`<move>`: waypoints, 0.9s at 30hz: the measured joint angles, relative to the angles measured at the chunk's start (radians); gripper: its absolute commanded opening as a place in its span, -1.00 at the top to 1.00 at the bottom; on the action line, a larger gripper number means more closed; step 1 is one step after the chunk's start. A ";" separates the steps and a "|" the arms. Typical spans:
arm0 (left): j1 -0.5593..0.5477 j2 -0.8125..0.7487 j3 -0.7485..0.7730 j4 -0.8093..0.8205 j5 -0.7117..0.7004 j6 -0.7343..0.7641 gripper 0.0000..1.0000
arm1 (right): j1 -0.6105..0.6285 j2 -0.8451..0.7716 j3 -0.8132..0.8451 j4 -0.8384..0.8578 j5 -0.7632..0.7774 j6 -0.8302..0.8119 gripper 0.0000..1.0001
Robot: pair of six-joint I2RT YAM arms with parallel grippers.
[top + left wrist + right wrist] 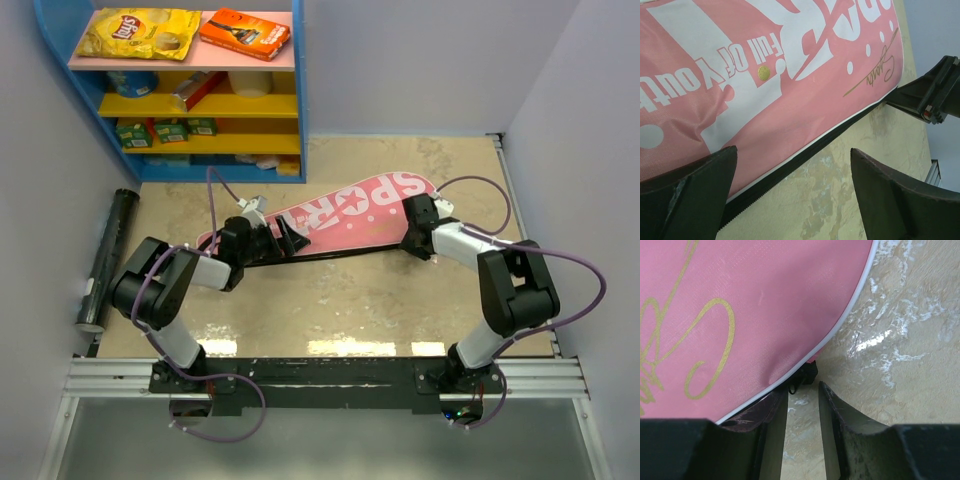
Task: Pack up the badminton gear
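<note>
Pink bag [350, 212] lies diagonally mid-frame on worktop [380, 300]; black tube [108, 255] at far left. Left gripper [792, 160]: jaws wide apart astride the bag's lower zip edge, holding nothing. Right gripper [803, 387]: jaws a narrow slit, zip pull [807, 374] just beyond the tips, ungripped.

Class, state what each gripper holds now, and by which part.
The left gripper is open, holding nothing. The right gripper is nearly closed at the black zipper pull of the pink SPORT bag; whether it grips cannot be told.
</note>
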 measured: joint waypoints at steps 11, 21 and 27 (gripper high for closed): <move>0.000 0.001 0.001 0.000 0.002 0.001 -1.00 | 0.000 0.021 0.020 0.002 0.018 -0.001 0.61; 0.000 0.003 0.001 0.002 0.003 0.001 -1.00 | -0.005 0.028 0.026 0.005 0.026 -0.005 1.00; 0.000 0.004 0.001 0.005 0.005 0.002 -1.00 | -0.006 0.028 0.022 0.031 -0.003 -0.017 1.00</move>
